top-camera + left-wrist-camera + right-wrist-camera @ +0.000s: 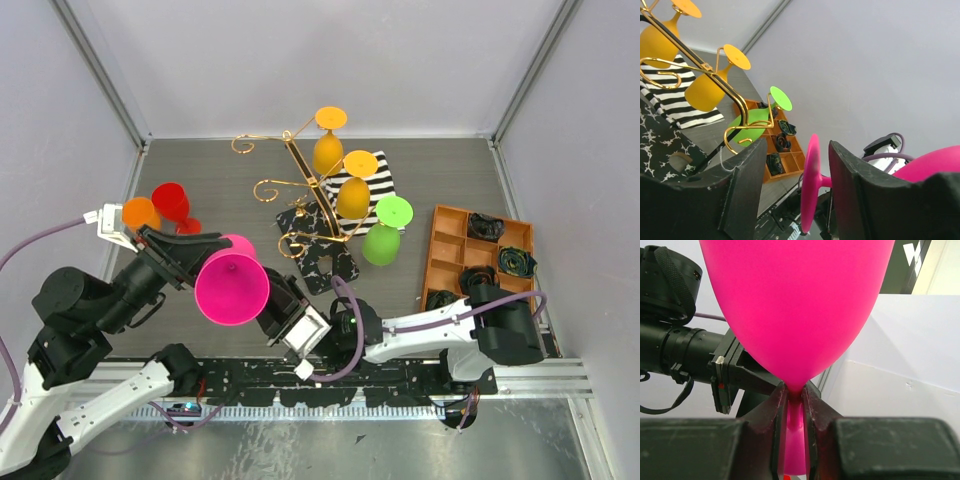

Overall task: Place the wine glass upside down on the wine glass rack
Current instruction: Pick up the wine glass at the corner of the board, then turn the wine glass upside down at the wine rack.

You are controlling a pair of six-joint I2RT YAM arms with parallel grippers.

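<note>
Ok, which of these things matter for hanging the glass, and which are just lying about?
In the job: pink wine glass, wine glass rack, right gripper, left gripper.
Lying about: red glass, orange glass, striped cloth, orange tray, hung yellow glasses, hung green glass.

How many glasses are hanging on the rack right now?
3: the far yellow glass at the wine glass rack's back, the near yellow glass just in front, the green glass nearest on the right. None looks hidden.
</note>
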